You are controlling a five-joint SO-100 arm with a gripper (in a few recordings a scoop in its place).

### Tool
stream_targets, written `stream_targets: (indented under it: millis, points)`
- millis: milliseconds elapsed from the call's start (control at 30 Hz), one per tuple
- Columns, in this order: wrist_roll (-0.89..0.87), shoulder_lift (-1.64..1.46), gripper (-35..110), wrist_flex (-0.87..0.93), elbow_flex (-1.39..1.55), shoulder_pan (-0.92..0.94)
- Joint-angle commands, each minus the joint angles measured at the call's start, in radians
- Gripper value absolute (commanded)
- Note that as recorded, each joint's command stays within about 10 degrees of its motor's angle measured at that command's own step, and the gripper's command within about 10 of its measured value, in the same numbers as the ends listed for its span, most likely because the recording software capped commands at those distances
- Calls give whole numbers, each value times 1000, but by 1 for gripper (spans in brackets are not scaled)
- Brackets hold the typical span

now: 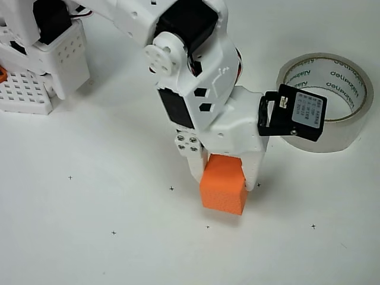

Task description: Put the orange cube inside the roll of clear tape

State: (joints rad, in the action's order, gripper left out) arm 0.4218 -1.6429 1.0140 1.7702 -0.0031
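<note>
The orange cube (pixel 223 185) is a small matte block at the centre of the overhead view, just below the white arm. My gripper (pixel 228 177) comes down onto it from above, and its two white fingers (pixel 197 165) press against the cube's left and right sides, shut on it. The roll of clear tape (pixel 349 132) lies flat to the upper right, with a greyish wall and a white core with green lettering. Its left part is hidden behind the black camera module (pixel 298 113) on my wrist. Cube and roll are apart.
A white perforated block (pixel 27 94) with a tiny orange piece (pixel 2 74) sits at the left edge beside the arm's base (pixel 56 44). The white table (pixel 89 196) carries small black cross marks.
</note>
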Motion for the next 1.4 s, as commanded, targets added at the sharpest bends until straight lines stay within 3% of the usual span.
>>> stream_targets:
  millis: [0, 233, 1367]
  points:
    - [-2, -132, 14, 63, -123, -55]
    - [-37, -133, 14, 146, -219, -146]
    - [-161, 6, 14, 160, -457, -485]
